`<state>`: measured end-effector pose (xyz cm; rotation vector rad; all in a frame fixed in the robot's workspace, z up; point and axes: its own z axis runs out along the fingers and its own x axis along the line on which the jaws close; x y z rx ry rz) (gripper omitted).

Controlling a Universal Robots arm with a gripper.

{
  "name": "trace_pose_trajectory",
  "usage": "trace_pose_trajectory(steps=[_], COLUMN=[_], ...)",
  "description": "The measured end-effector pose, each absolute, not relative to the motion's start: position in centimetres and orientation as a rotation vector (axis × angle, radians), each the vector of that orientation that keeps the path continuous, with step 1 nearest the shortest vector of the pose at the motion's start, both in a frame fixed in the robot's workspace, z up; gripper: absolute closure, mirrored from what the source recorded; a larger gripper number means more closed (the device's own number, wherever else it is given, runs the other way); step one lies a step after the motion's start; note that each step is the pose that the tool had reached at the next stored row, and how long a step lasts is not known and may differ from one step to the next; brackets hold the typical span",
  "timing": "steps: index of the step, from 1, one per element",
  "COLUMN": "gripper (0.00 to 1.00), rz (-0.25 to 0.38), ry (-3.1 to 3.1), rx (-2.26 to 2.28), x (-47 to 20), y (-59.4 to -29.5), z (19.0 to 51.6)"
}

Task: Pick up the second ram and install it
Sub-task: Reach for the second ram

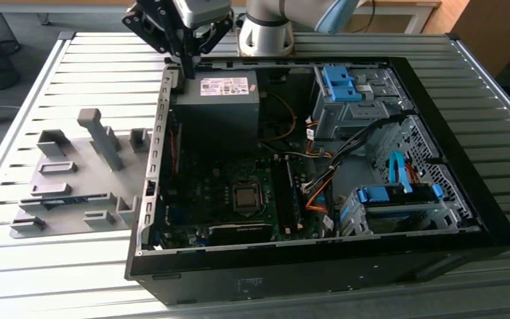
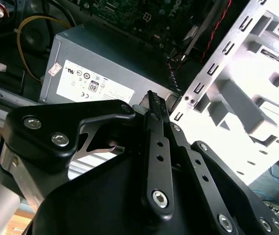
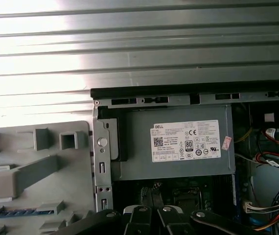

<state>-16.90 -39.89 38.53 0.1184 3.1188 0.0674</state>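
The fingers (image 2: pixel 157 147) are pressed together. In the second wrist view the two ribbed tips meet in one line, and I see nothing pinched between them. The gripper (image 1: pixel 186 70) hangs over the far corner of the open computer case (image 1: pixel 326 282), on the exterior view's left. Its tips point down at the wall edge, just beside the grey power supply (image 1: pixel 218 100).

The second ram (image 1: pixel 71 199) is not in the case. It lies in a groove of the grey fixture plate (image 1: pixel 87 181), close to the plate's near edge. This plate rests on the slatted worktop (image 1: pixel 60 266), between the case and the worktop's edge on the exterior view's left. In the first wrist view the ram (image 3: pixel 17 213) shows as a thin blue strip among the grey blocks, well apart from the gripper. The long black slots (image 1: pixel 286 193) sit on the board in the middle of the case, and I cannot tell if one is already filled.

In my judgement the ram is very light and stiff, but thin and fragile. It should not be bent or twisted, and the contact edge should not be touched or scraped. The best hold seems to be across the two flat faces, near the middle of the length, at the upper edge that stands out of the groove. The faces are smooth, so a hold off the centre could let it tilt.
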Motion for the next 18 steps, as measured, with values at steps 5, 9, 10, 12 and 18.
trace_pose_trajectory(steps=[5,9,10,12,18], gripper=[0.89,0.89,0.89,0.89,0.89], rz=[0.067,0.067,0.067,0.067,0.067], ry=[3.119,3.119,3.119,3.12,3.12], rx=[0.118,0.118,0.118,0.118,0.119], x=[-17.1,-17.27,-17.31,-17.38,-17.59], y=[-39.89,-39.89,-39.89,-39.89,-39.89], z=[38.49,38.46,38.45,38.44,38.39])
